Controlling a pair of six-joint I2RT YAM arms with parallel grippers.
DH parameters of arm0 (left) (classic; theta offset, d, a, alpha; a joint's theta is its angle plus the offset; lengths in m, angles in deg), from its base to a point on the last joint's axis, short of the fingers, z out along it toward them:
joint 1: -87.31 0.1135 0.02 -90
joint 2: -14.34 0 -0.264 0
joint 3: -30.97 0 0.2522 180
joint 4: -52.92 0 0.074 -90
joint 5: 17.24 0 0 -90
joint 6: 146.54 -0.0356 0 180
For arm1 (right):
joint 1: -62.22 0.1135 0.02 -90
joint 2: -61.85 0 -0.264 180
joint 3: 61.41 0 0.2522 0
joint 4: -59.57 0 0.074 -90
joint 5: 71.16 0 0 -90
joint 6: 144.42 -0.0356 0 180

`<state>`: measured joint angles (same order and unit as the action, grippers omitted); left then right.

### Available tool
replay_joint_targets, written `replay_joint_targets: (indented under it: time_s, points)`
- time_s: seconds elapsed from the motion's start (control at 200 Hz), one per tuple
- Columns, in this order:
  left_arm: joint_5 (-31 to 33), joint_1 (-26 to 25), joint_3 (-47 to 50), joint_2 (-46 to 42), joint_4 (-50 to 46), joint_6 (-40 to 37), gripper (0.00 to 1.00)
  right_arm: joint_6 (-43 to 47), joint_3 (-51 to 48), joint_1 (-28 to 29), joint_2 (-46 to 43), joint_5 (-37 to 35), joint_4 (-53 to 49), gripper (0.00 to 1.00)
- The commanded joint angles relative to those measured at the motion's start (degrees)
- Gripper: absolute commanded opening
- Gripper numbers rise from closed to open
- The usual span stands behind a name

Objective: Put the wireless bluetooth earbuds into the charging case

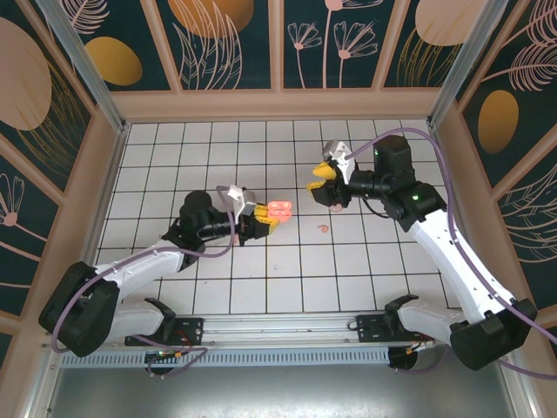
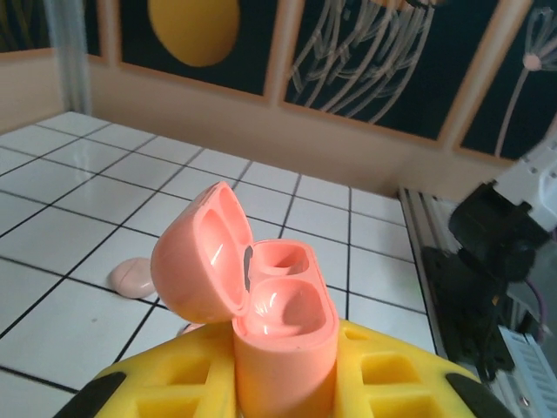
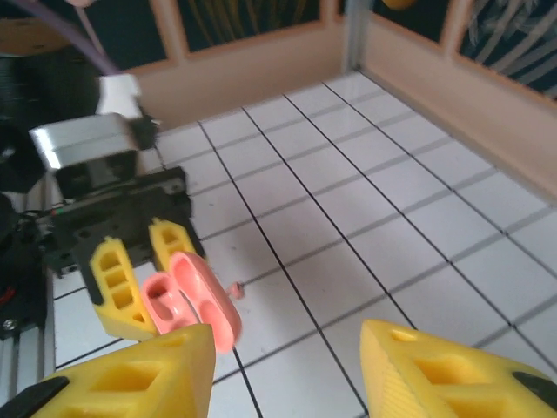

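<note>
A white tiled tabletop (image 1: 218, 279), gridded with dark lines, is walled by teal panels (image 1: 231, 52) painted with pale plants and orange discs. It is seen from above, with 2 robot arms reaching in from its near edge.

The left claw (image 1: 266, 215) has yellow fingers. It hangs above the middle of the tabletop, pinching a pink charging case (image 1: 280, 210) by its lower body. From the left wrist camera the charging case (image 2: 283, 331) stands upright between the yellow fingers (image 2: 392, 374). Its hinged lid (image 2: 196, 261) is swung open to the left. The 2 rounded sockets (image 2: 283, 305) inside are glossy and hold nothing.

The right claw (image 1: 320, 177) hovers just right of the middle. It is closer to the far edge than the case and apart from it. From the right wrist camera its 2 yellow fingers (image 3: 139, 374) are spread wide, with bare tile between them and nothing gripped. Beyond them the open charging case (image 3: 193, 300) sits in the other claw's grip.

1 earbud (image 1: 324, 230), a tiny pale-pink bit, lies on the tabletop a little right of the middle. It is closer to the near edge than the right claw and lies outside the case. The right wrist camera shows a small pink earbud (image 3: 237, 290) on a tile just beside the case. The left wrist camera shows an earbud (image 2: 130, 277) lying on a tile beyond the left side of the open lid. Low beside the lid there, a pale-pink sliver (image 2: 186, 329) peeks out, too hidden to identify.
</note>
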<state>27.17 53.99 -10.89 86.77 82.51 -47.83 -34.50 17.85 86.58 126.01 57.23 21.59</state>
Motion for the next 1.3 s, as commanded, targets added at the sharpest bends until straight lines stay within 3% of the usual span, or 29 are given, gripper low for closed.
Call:
replay_joint_targets:
  time_s: [0.0, 0.12, 0.255, 0.515, 1.296]
  points:
    - [7.25, -0.07, 3.96, 1.21, 17.74, 9.06, 0.22, -13.96, -2.11, -1.23, 0.62, -9.05, -2.73, 0.46]
    - [10.97, -0.1, 8.15, 1.24, 23.01, 12.05, 0.22, -24.99, -4.39, -2.18, 2.81, -15.16, -6.62, 0.46]
    - [12.68, -0.06, 9.79, -0.42, 20.86, 11.2, 0.21, -36.27, -7.58, -2.31, 5.9, -18.86, -9.91, 0.46]
    - [14.11, -0.08, 9.99, -3.16, 15.65, 8.95, 0.22, -47.77, -11.73, -0.29, 14.05, -18.99, -13.18, 0.43]
    - [14.62, -0.07, 7.95, -2.76, 12.37, 8.66, 0.22, -48.84, -11.22, 0.95, 31.94, -18.19, -2.89, 0.41]
